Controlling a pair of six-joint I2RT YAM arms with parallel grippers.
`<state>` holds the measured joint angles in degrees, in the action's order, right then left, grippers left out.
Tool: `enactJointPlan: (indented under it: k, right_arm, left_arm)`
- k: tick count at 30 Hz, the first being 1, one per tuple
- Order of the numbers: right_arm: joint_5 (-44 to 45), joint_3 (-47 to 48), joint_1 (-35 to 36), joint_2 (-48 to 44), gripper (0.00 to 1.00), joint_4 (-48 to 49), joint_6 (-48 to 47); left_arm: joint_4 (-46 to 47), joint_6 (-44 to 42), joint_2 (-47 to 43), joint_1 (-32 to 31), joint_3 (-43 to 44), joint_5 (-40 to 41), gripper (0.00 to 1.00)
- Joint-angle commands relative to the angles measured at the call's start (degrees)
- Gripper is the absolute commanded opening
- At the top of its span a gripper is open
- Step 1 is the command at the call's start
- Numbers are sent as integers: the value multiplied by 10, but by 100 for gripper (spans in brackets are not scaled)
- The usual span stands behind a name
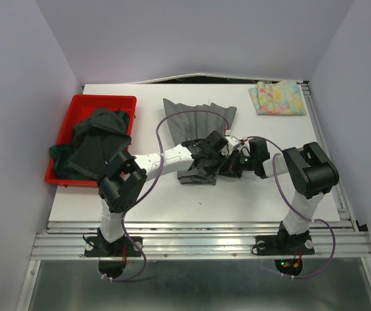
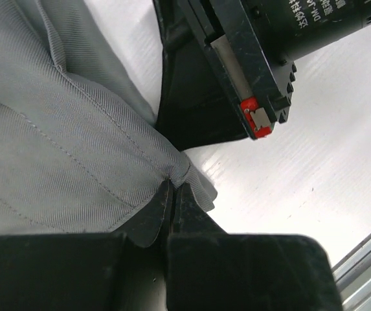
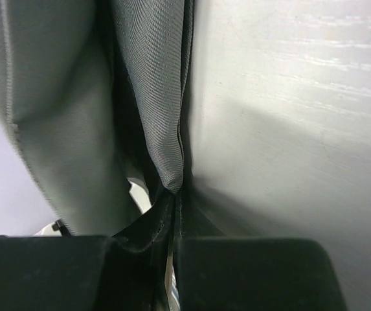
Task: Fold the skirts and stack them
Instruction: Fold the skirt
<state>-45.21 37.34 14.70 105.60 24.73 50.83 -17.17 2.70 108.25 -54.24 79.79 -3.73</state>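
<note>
At centre, grey pleated skirt [image 1: 198, 120], seemingly half-folded, edge clamped inside left pincer [image 2: 172, 189] and right pincer [image 3: 173, 194].

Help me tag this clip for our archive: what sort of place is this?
Probably a robot lab cell, not a home: plain walls box in a white table, two arms bolted to aluminium rails pinch a grey skirt, dark skirts fill a red bin.

From above, my left arm [image 1: 153, 159] and right arm [image 1: 305, 172] cover the grey skirt's [image 1: 198, 120] near half at mid-table; the left one also hides the red bin's [image 1: 104, 98] near right corner.
</note>
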Motion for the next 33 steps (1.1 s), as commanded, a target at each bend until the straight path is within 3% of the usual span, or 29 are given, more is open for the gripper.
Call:
enactJointPlan:
  k: [1, 11, 12, 15, 20, 21, 25, 26, 33]
  right_arm:
    - [-6, -13, 4, -15, 1, 34, 9]
    - [19, -4, 4, -33, 1, -11, -37]
    - [28, 0, 4, -39, 1, -23, -40]
    - [35, 5, 4, -41, 1, -36, -45]
    - [29, 12, 4, -35, 2, -47, -51]
    - [26, 12, 4, -36, 13, -48, -53]
    - [51, 18, -14, -78, 18, -55, -53]
    - [64, 32, -33, -95, 23, -71, -66]
    - [129, 188, -88, -83, 25, -158, -129]
  left_arm:
    - [64, 14, 2, -1, -18, -51, 0]
    - [87, 48, 31, 39, -64, -131, 0]
    - [79, 49, 34, 45, -61, -133, 8]
    - [67, 39, 32, 54, -58, -143, 16]
    - [53, 29, 10, 54, -71, -125, 21]
    - [51, 29, 11, 54, -72, -124, 21]
    - [52, 32, 21, 55, -70, -133, 24]
    - [53, 35, 23, 59, -72, -139, 30]
    - [54, 36, 19, 68, -83, -160, 49]
